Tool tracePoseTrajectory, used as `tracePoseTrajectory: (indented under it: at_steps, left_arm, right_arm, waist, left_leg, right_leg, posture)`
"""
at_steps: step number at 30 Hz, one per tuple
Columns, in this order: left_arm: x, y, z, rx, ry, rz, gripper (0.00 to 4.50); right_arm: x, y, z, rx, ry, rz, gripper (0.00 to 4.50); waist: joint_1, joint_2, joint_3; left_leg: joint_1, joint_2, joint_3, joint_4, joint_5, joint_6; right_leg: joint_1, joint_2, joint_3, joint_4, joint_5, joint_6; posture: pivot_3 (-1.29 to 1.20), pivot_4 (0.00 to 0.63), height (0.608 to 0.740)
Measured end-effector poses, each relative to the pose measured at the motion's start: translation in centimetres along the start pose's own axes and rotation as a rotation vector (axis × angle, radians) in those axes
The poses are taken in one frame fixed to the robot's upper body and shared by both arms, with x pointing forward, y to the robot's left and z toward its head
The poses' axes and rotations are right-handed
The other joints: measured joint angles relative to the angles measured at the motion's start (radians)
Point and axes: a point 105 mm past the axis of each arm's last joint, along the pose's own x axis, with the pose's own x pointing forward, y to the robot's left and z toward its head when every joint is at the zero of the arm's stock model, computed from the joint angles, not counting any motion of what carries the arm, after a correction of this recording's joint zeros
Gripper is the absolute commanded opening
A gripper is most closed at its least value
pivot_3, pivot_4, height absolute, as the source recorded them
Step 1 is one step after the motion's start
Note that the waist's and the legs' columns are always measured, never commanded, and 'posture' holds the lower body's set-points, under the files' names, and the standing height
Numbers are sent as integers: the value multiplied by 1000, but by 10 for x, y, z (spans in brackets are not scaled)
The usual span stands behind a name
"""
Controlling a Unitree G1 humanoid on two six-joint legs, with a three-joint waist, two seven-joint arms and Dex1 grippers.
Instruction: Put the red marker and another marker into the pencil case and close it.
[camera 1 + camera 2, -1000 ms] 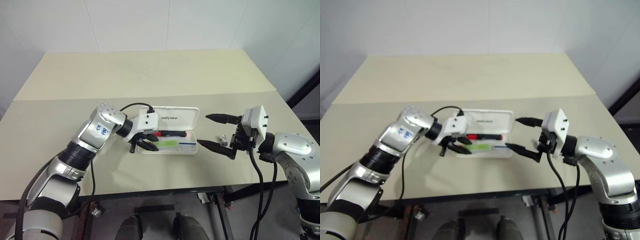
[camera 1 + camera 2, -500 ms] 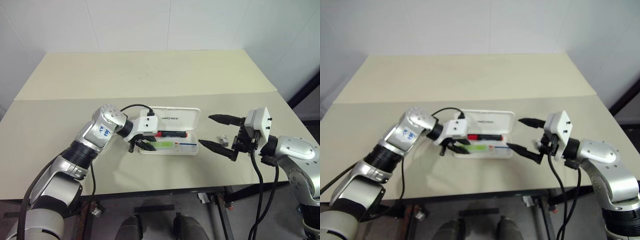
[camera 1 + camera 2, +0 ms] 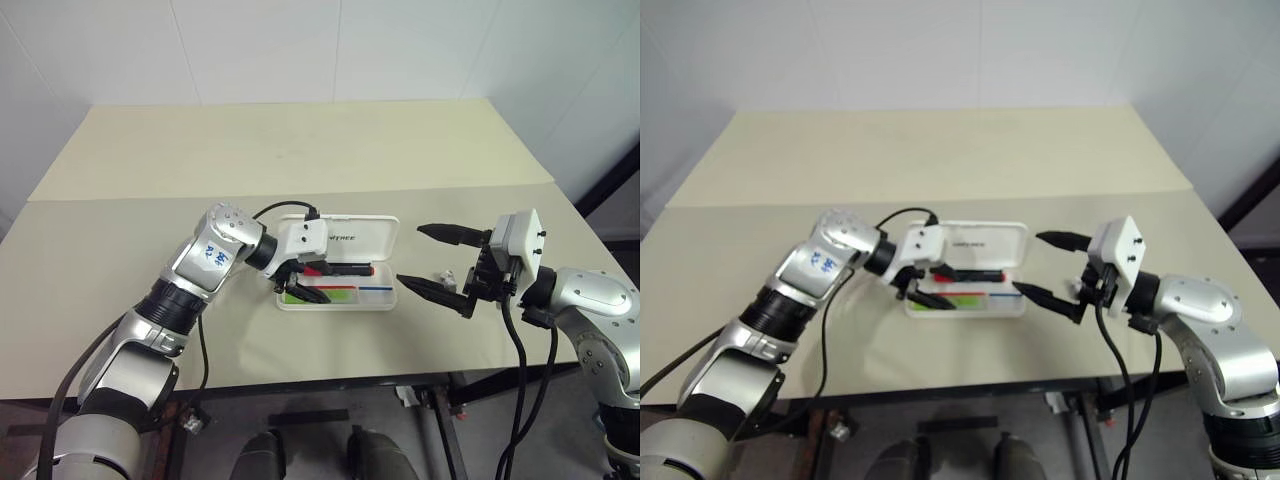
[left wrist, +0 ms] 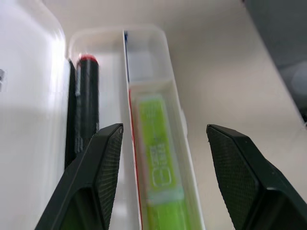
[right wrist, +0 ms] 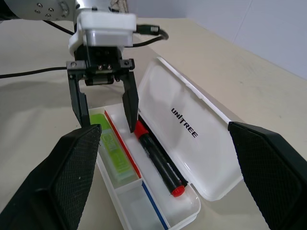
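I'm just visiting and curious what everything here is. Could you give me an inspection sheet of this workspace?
Surface: beige table, mostly bare.
Job's things: white pencil case lies open; red marker and black marker lie inside, side by side, with a green block in a separate compartment.
Clutter: small grey object near the right hand.
Hands: left hand open, over the case's end, holding nothing; right hand open wide, beside the case.
Cables: black cable on the left wrist; another hangs from the right arm.
Surroundings: white walls.
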Motion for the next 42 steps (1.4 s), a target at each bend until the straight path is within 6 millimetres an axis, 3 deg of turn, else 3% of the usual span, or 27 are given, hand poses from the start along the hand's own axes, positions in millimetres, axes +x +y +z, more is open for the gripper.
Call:
tracePoseTrajectory:
  at_steps: [1, 6, 11, 17, 22, 27, 38, 42]
  left_arm:
    - [-2, 0, 2, 4, -18, -2, 2948]
    - [-31, -2, 17, 125, -148, 23, 4475]
    - [-59, -10, 15, 132, -269, 22, 4475]
    - [-86, -12, 1, 117, -257, 83, 4475]
    - [-88, -20, -12, 85, -251, 69, 4475]
    - [-103, -18, -18, 96, -248, 108, 4475]
    - [-115, -15, -18, 100, -303, 202, 4475]
    - [-115, -15, -17, 104, -303, 210, 4500]
  right_arm:
    - [0, 0, -1, 3, 3, -1, 4500]
    - [-15, -23, -29, 74, 239, -144, 4500]
    - [-33, -41, -48, 232, 374, -346, 4500]
    - [-52, -34, -60, 345, 499, -460, 4500]
    - [-49, -23, -74, 431, 532, -493, 4500]
    - [-43, -18, -88, 476, 535, -511, 4500]
    - [-26, -40, -122, 474, 548, -569, 4500]
    - [-26, -46, -127, 460, 554, -589, 3560]
  waist:
    - [0, 0, 0]
    - [-1, 0, 0]
    - [0, 0, 0]
    - [3, 0, 0]
    - [0, 0, 0]
    - [-3, 0, 0]
    - [-2, 0, 0]
    - [-3, 0, 0]
  left_leg:
    - [0, 0, 0, 0, 0, 0]
    - [0, 2, 0, 0, 0, 0]
    - [0, 2, -1, 0, 0, 0]
    - [0, 2, -1, 0, 0, 1]
    - [0, 2, 0, 0, 0, 1]
    - [0, 2, 0, -1, 0, 1]
    - [0, 1, 1, -1, 0, 1]
    - [0, 1, 2, -1, 0, 1]
  right_leg:
    - [0, 0, 0, 0, 0, 0]
    - [0, -2, 1, 0, 0, 0]
    - [-1, -2, 1, 1, 0, 0]
    - [0, -2, 1, -1, 0, 0]
    - [0, -2, 1, 0, 0, 0]
    - [0, -1, 1, 0, 0, 0]
    - [-1, -1, 1, -1, 0, 0]
    - [0, -1, 1, -1, 1, 1]
  posture:
    - [0, 150, 740]
    - [0, 150, 740]
    - [0, 150, 740]
    - [0, 150, 740]
    - [0, 150, 740]
    - [0, 150, 740]
    - [0, 150, 740]
    - [0, 150, 740]
